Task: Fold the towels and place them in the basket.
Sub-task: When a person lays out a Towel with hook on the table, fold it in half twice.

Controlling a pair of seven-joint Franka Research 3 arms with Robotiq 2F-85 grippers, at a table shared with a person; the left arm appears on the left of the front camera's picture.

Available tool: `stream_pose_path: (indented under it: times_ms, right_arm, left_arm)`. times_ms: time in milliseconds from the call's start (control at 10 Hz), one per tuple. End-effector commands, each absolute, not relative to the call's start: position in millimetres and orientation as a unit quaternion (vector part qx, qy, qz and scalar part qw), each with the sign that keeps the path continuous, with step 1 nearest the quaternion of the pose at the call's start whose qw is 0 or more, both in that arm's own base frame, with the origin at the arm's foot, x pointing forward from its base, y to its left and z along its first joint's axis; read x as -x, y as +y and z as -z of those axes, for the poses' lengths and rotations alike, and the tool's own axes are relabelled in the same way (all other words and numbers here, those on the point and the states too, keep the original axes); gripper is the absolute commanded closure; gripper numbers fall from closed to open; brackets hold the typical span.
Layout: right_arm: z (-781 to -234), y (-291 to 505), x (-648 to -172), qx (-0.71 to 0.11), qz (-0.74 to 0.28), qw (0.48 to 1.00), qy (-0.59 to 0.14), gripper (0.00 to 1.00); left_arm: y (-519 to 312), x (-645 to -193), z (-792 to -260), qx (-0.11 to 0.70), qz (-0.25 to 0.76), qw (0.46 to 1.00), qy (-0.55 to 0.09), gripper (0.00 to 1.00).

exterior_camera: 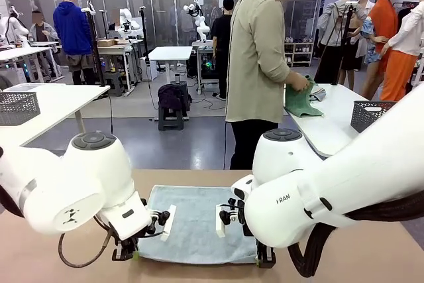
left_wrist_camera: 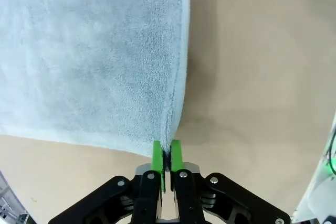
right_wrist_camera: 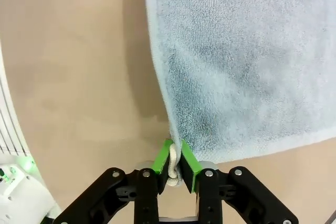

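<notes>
A pale grey-blue towel lies flat on the tan table between my two arms. My left gripper is down at the towel's near left corner. In the left wrist view this gripper is shut, its green pads pinching the corner of the towel. My right gripper is at the near right corner. The right wrist view has it shut on that corner of the towel, with a small white loop caught between the pads. A dark grey lattice basket stands on the white table at the right.
A person stands beyond the table's far edge, turned to the white side table and handling a dark green towel. Another dark lattice basket sits on a white table at the left. Bare tan tabletop surrounds the towel.
</notes>
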State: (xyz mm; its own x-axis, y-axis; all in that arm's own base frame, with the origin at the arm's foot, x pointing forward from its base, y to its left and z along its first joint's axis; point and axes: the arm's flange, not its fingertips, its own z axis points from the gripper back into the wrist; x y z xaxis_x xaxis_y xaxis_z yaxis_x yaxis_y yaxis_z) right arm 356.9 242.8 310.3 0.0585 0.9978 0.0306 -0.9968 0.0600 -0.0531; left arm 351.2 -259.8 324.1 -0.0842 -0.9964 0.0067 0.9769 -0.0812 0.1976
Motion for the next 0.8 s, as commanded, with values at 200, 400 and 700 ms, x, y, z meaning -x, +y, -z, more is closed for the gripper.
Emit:
stream_pose_path:
  times_ms: [200, 400, 700]
  right_arm:
    - [-340, 250, -343, 0.040, -0.679, 0.733, -0.025, 0.90]
    - [-351, 251, -353, 0.043, -0.684, 0.727, -0.030, 0.90]
    - [-370, 255, -379, 0.049, -0.689, 0.723, -0.024, 0.90]
  left_arm:
    - [-255, -337, -357, -0.088, 0.722, 0.683, -0.064, 0.93]
    - [-258, -344, -365, -0.092, 0.726, 0.678, -0.070, 0.93]
    - [-263, -376, -380, -0.107, 0.722, 0.681, -0.057, 0.93]
